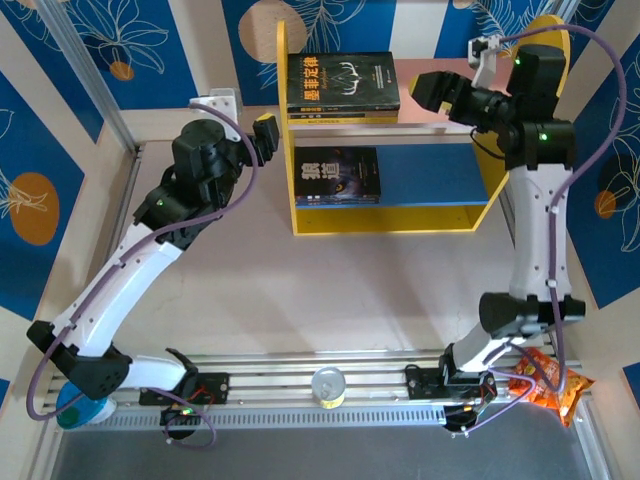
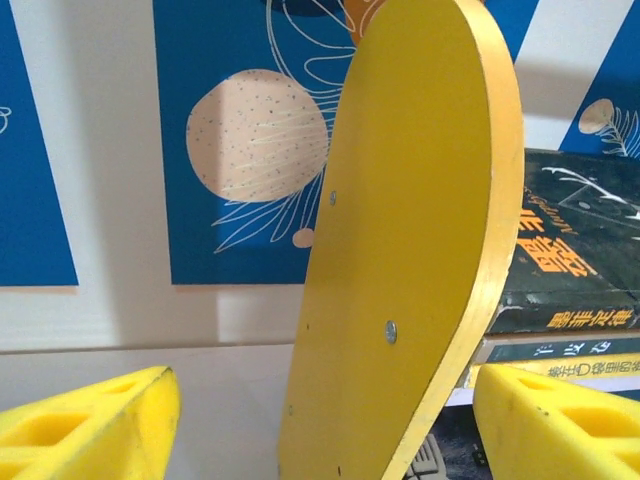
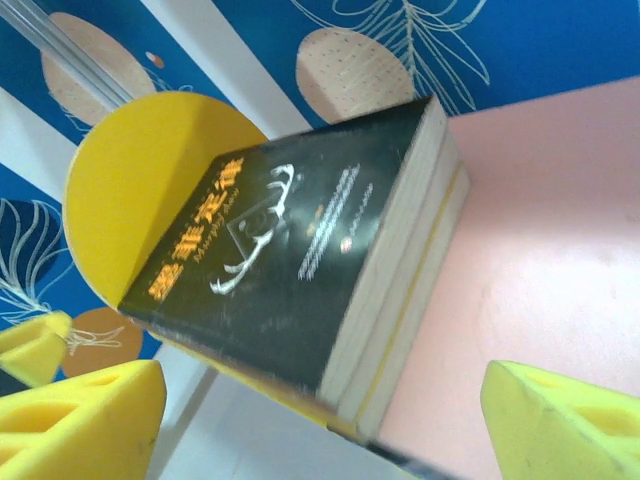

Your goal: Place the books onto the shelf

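The shelf (image 1: 385, 219) has yellow side panels, a pink upper board (image 1: 420, 118) and a blue lower board (image 1: 430, 175). A stack of books (image 1: 342, 82) lies flat at the left of the pink board, its top cover black with an orange title. Another black book (image 1: 337, 175) lies on the blue board. My left gripper (image 1: 265, 135) is open just outside the left panel; the panel (image 2: 400, 250) stands between its spread fingers (image 2: 90, 420), with the stack (image 2: 570, 270) behind. My right gripper (image 1: 432, 88) hovers open over the pink board (image 3: 540, 230), right of the stack (image 3: 300, 240), holding nothing.
An orange snack bag (image 1: 548, 385) lies by the right arm's base. A white camera mount sits on the left arm's wrist. A small round object (image 1: 328, 385) rests on the metal rail between the bases. Blue patterned walls enclose the table.
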